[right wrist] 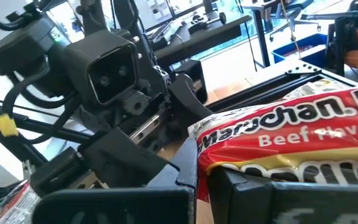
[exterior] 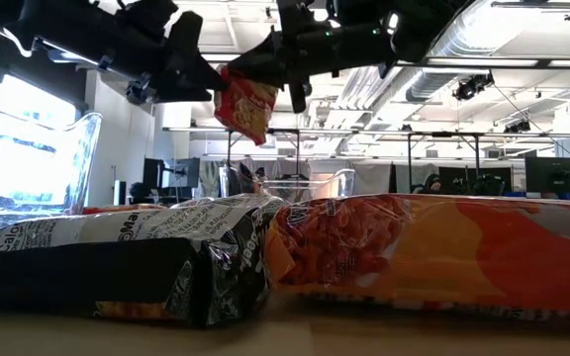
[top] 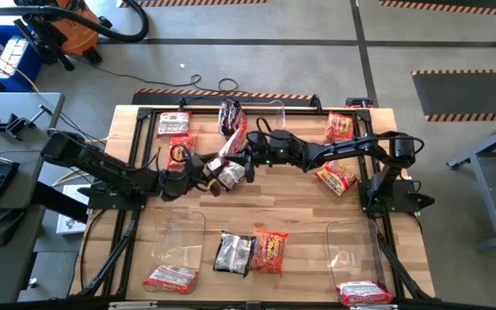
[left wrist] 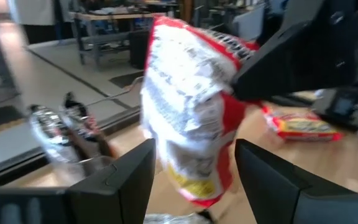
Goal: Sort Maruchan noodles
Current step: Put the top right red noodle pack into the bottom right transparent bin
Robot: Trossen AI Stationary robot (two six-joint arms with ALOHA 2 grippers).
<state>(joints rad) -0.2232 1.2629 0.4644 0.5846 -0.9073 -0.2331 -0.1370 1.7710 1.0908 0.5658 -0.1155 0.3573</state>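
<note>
A dark packet (exterior: 117, 262) and an orange packet (exterior: 433, 252) lie nearest, unsorted on the tabletop (top: 300, 207); my right claw (top: 241, 164) grips a red-and-white packet (top: 229, 165) mid-air; my left claw (top: 209, 176) gapes beside it; two bins (top: 179, 237) hold one each; most remain.

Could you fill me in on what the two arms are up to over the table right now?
They are sorting ramen. The right gripper is shut on a red-and-white packet, holding it in the air over mid-table. The left gripper faces it, open, fingers either side, not gripping. Other packets lie around, one in each front clear bin.
</note>
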